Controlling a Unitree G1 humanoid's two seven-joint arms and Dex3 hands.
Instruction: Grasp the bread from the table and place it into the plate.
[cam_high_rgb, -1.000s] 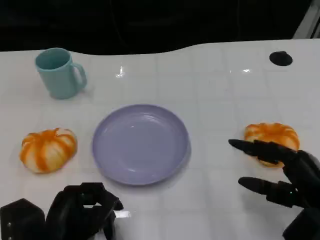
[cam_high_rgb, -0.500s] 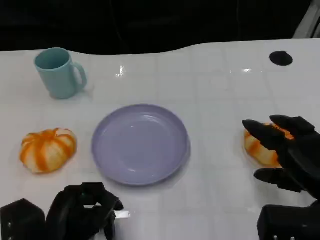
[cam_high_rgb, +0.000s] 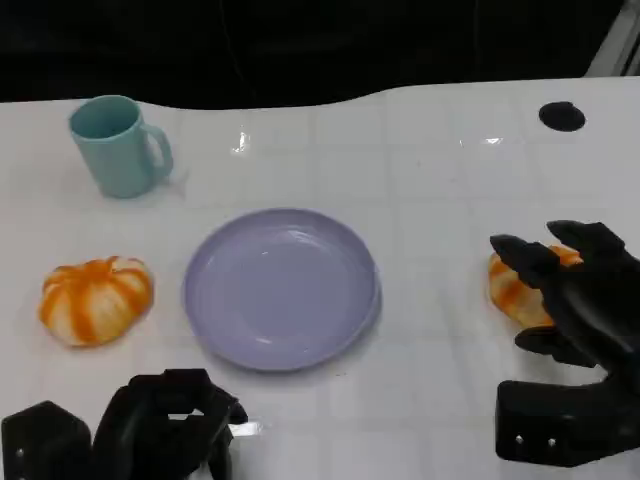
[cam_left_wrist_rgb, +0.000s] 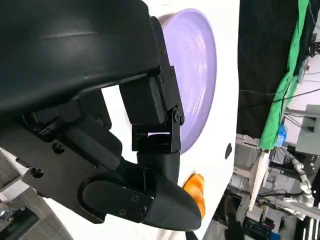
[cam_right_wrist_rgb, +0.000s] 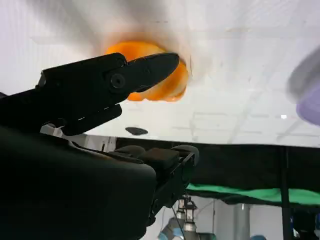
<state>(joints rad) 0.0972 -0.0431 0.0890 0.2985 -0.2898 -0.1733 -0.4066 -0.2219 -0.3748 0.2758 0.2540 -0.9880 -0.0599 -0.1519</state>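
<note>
Over bread (cam_high_rgb: 512, 292) — right hand (cam_high_rgb: 572, 300), fingers (cam_right_wrist_rgb: 145, 67) spread

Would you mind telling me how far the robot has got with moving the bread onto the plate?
Nothing is done yet: the purple plate holds nothing. In hand: the right hand is spread over the bread on the right, which sits on the table, not visibly gripped. Left to do: close the fingers, lift, carry it to the plate and release. The left hand lies curled near the table's front edge, and another bread lies untouched.

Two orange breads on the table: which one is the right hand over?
The bread right of the purple plate; the right hand partly covers it with spread fingers. The other bread, left of the plate, lies uncovered.
</note>
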